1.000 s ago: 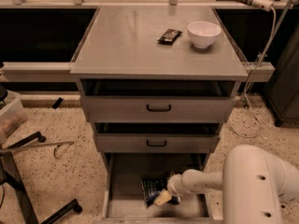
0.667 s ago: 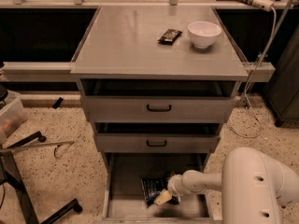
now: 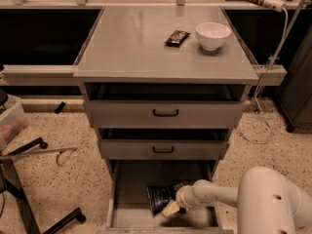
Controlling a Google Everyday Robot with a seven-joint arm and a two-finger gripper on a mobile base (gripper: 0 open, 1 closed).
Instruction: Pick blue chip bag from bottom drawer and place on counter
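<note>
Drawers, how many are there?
3, stacked under the counter: the top drawer, the middle drawer, and the bottom drawer, pulled out, where the gripper is at the chip bag. None look hidden.

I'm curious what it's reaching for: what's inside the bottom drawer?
A crinkled blue chip bag lies on the bottom drawer floor, the gripper at its right edge. The arm covers the bag's right side and the floor beneath.

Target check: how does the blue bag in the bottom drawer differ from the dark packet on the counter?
The blue chip bag lies in the bottom drawer with the hand at it; the black packet lies on the counter. The blue chip bag looks larger than the black packet. Both lie flat.
</note>
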